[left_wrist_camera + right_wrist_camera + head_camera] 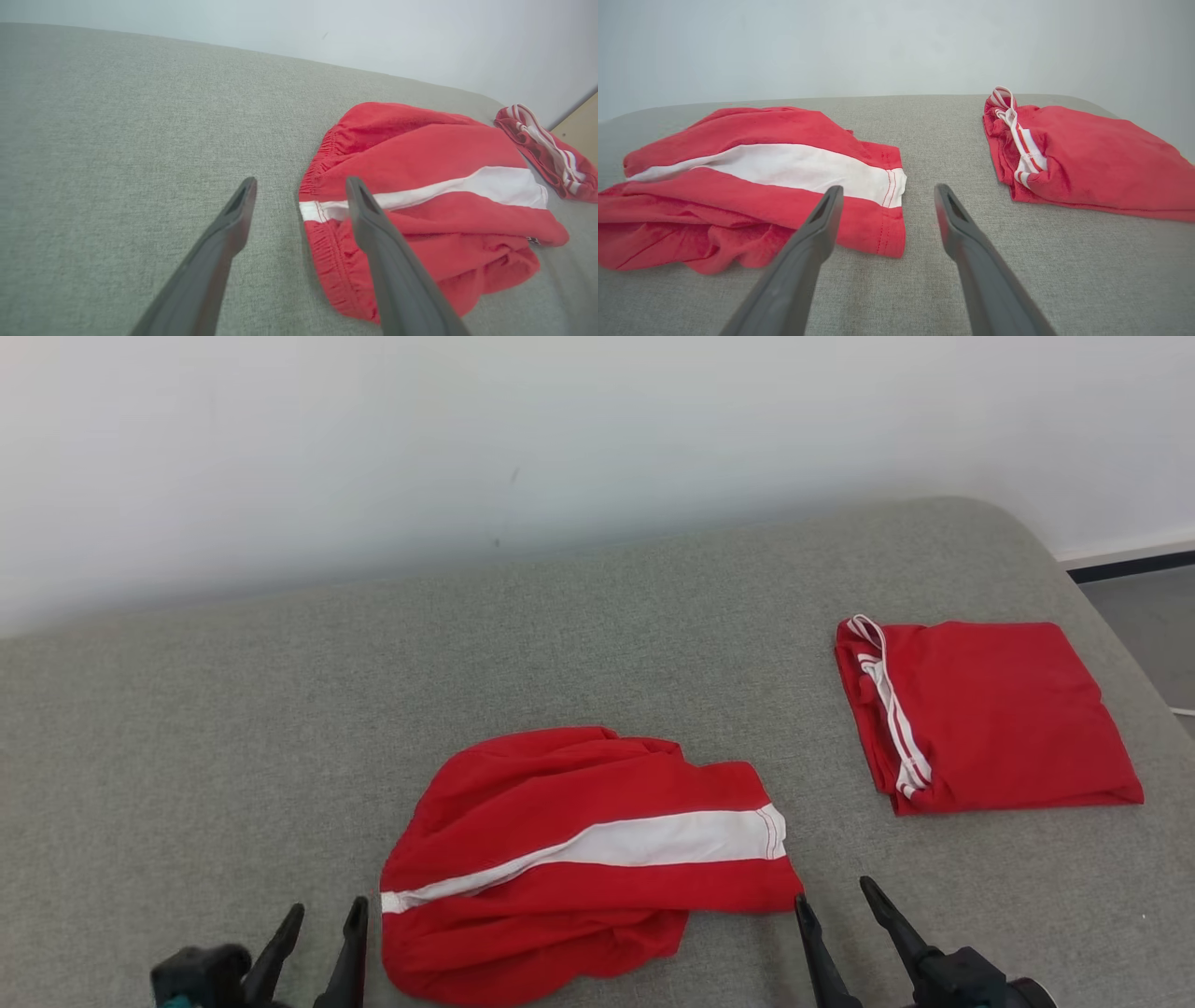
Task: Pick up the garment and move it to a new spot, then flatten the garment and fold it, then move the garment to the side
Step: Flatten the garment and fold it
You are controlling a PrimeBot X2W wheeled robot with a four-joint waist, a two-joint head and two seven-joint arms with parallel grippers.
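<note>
A crumpled pair of red shorts with a white side stripe, the garment point(579, 859) point(420, 200) point(747, 182), lies on the grey cushion near its front edge. My left gripper point(327, 915) point(301, 189) stands open just left of its waistband end, nothing between its fingers. On the other side, by the hem end, my right gripper point(836, 891) point(887, 193) is open and empty too. Neither touches the cloth.
A second red garment point(980, 714) point(1087, 158) point(551, 149), folded into a neat rectangle with white trim, lies at the right of the grey cushion point(280, 728). A white wall rises behind. The cushion's rounded corner and the floor point(1148, 607) are at far right.
</note>
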